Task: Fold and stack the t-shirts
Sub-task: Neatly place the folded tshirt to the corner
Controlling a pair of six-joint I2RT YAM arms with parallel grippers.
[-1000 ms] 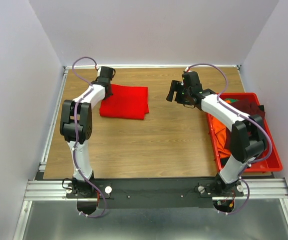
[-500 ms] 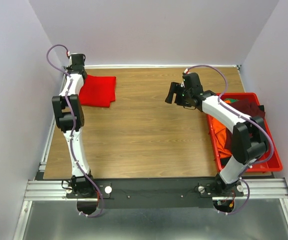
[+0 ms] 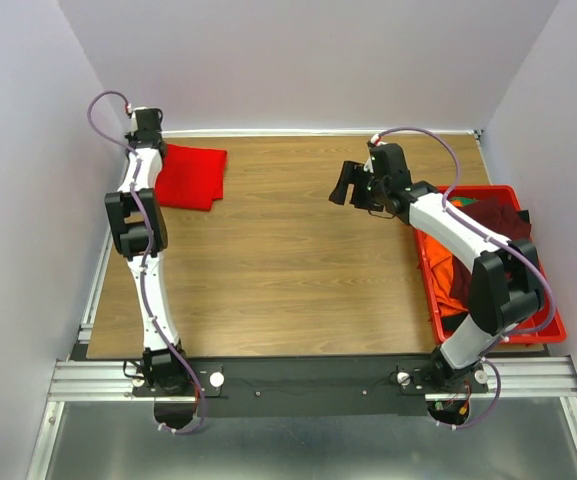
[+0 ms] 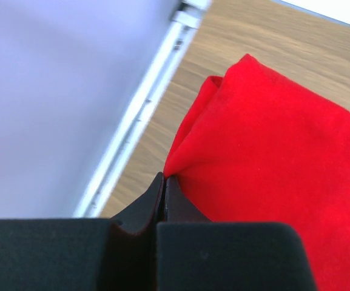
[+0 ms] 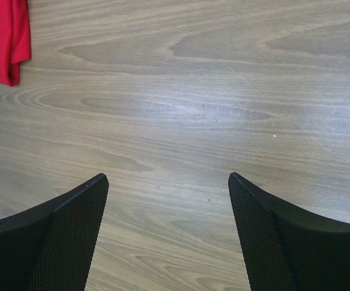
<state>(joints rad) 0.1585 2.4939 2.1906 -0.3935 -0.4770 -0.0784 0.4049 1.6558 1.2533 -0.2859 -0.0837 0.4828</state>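
Wood bench (image 3: 298,260), far-left corner: folded red t-shirt (image 3: 193,177), its edge pinched in the clamped left gripper (image 4: 164,182); right gripper (image 3: 345,186) gapes wide, empty, mid-bench; orange shirt (image 3: 448,270) and maroon shirt (image 3: 488,215) in red bin (image 3: 553,325), right edge.

Wooden table (image 3: 298,270), pale lilac walls (image 3: 308,60), metal rail (image 3: 93,380)

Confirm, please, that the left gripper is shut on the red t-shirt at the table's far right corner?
No: the red t-shirt lies at the far left corner of the table, as the top external view shows; the left gripper is shut on it.
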